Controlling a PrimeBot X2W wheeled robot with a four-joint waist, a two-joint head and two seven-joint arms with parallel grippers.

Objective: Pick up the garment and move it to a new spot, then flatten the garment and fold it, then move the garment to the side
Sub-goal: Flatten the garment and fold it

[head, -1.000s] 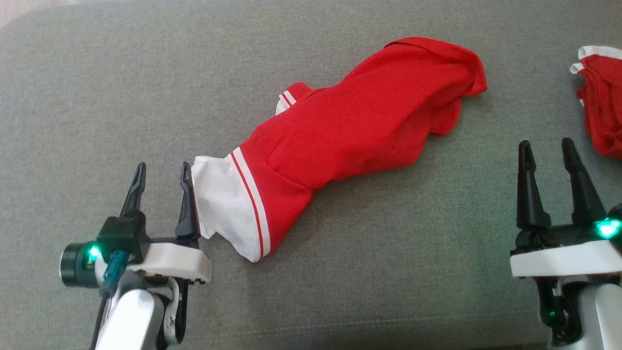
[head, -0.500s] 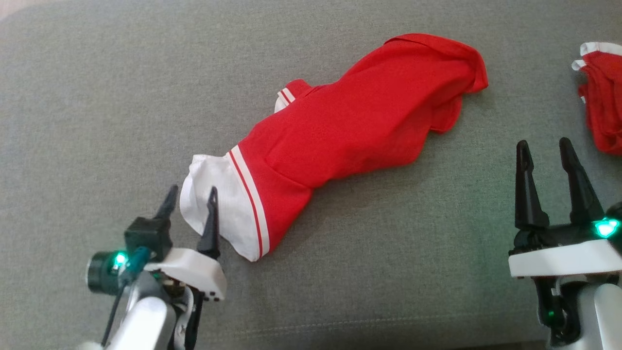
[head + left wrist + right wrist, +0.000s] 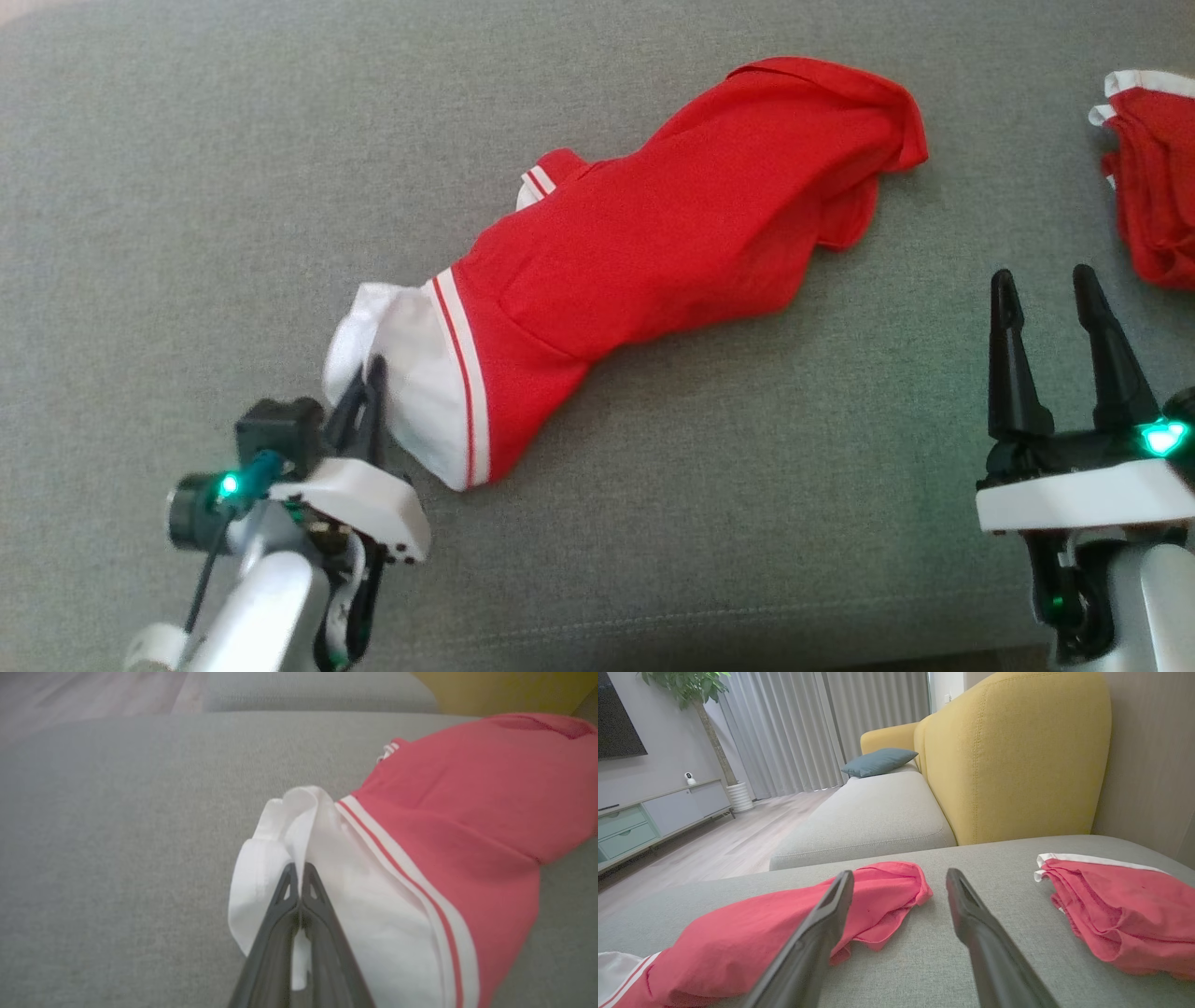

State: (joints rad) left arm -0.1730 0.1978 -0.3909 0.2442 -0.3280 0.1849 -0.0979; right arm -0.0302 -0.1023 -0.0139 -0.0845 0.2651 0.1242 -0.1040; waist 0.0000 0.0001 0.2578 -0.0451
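The garment (image 3: 672, 233) is red with a white end and red-and-white stripes, lying bunched in a long diagonal roll on the grey cushion (image 3: 187, 187). My left gripper (image 3: 367, 383) is shut on the white end of the garment (image 3: 327, 858), its fingers pinching a fold of white cloth at the lower left. My right gripper (image 3: 1044, 280) stands open at the lower right, off the cloth, nothing between its fingers. In the right wrist view the garment's red far end (image 3: 882, 896) lies just beyond the open right gripper (image 3: 900, 873).
A second red garment with white trim (image 3: 1153, 187) lies folded at the right edge of the cushion (image 3: 1115, 910). A yellow sofa back (image 3: 1008, 751) rises behind, with another grey seat (image 3: 873, 812) and a blue pillow (image 3: 878, 761) beyond.
My left gripper moved in over the white end and shut on it, drawing the cloth slightly to the left. The right gripper stayed where it was.
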